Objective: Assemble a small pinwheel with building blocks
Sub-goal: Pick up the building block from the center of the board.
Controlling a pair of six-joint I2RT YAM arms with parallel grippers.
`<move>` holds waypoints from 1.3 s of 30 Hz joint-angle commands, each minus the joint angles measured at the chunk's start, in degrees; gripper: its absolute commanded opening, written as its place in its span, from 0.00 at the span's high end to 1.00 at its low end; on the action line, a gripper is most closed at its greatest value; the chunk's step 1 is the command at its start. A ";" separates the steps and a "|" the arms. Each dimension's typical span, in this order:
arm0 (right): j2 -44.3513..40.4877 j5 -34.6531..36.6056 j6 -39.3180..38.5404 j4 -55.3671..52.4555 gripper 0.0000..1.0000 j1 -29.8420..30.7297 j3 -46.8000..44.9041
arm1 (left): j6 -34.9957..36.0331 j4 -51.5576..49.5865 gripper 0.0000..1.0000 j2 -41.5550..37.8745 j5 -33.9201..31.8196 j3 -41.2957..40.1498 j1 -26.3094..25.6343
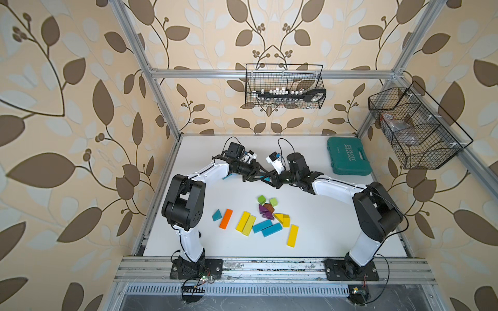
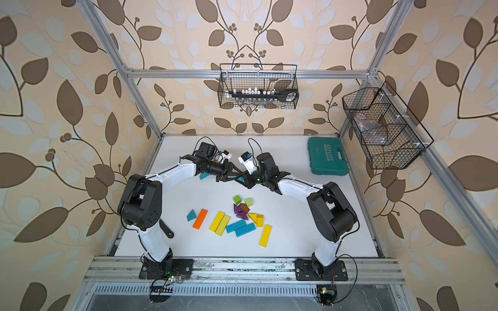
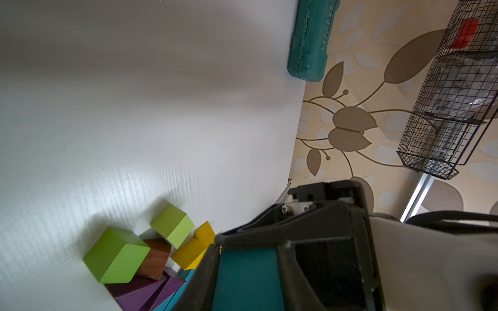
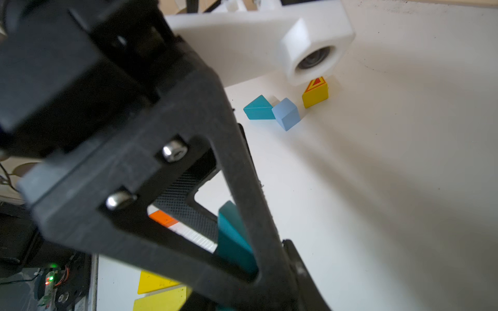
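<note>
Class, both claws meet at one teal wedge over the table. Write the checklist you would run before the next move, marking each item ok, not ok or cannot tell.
1. Hold of the left claw on the teal wedge: ok, the wedge sits in it in the left wrist view.
2. Hold of the right claw on the same wedge: ok, the right wrist view shows the claw closed on it.
3. Right grip firm enough for the left to release: cannot tell.
4. Spare blocks clear of the claws: ok, the orange bar and its neighbours lie nearer the arm bases.
5. The teal tool case apart from both arms: ok.
</note>
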 commanded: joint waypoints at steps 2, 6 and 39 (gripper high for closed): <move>0.69 2.87 1.39 2.03 0.79 1.01 0.68 | -0.92 -0.50 0.54 -0.85 -0.72 1.70 -1.07; 0.68 3.27 1.66 2.19 0.83 1.28 0.40 | -0.79 -1.15 0.47 -1.43 -1.88 1.22 -0.46; 38.63 33.74 -4.68 -41.23 0.87 10.76 50.88 | -0.13 -36.39 0.05 -31.93 -49.59 -11.37 17.76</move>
